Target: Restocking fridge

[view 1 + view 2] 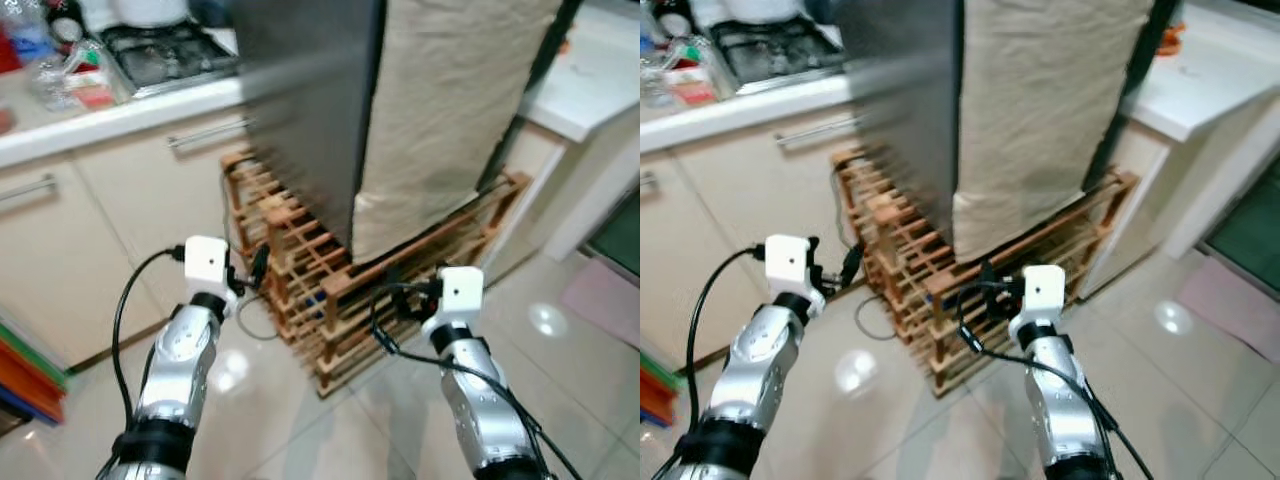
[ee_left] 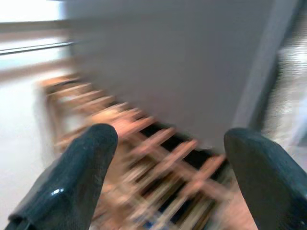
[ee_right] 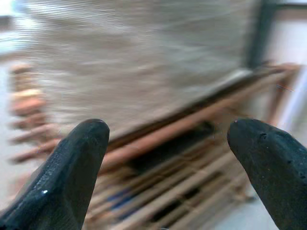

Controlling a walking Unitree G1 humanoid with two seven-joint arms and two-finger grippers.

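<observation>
A tall fridge (image 1: 300, 110) with a dark grey side stands on a low wooden slatted rack (image 1: 300, 265). A beige cloth (image 1: 450, 110) hangs over its other face. Both my arms reach forward toward the rack. In the left wrist view my left gripper (image 2: 171, 134) is open with nothing between its fingers, facing the grey side and the rack's slats. In the right wrist view my right gripper (image 3: 170, 127) is open and holds nothing, facing the beige cloth and the rack's front rail. Both wrist views are blurred.
To the left runs a cream cabinet front (image 1: 60, 230) under a counter with a gas hob (image 1: 165, 50) and bottles. A white counter (image 1: 590, 80) stands at the right. Coloured flat items (image 1: 25, 380) lean at lower left. The tile floor (image 1: 300, 420) is glossy.
</observation>
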